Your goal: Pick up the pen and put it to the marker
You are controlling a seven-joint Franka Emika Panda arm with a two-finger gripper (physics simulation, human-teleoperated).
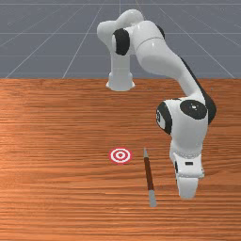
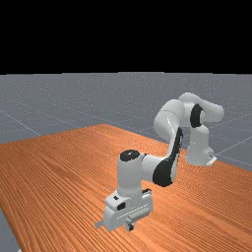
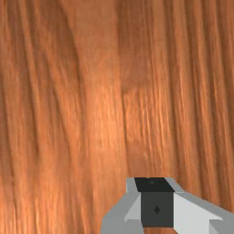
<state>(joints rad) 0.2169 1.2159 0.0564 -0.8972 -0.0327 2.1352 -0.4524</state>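
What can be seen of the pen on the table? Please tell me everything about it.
The pen is long and slim, with a pointed grey tip, a reddish-brown barrel and a blunt light-grey end; the material is unclear. It lies on the wooden table, tip away from the front camera, blunt end nearer and slightly to the front view's right. The red-and-white target lies apart from it, on the front view's left. Only the table appears to touch it.

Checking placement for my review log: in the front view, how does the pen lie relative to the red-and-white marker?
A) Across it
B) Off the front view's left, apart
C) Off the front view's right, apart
C: the pen lies toward the front view's right of the marker, a gap between them.
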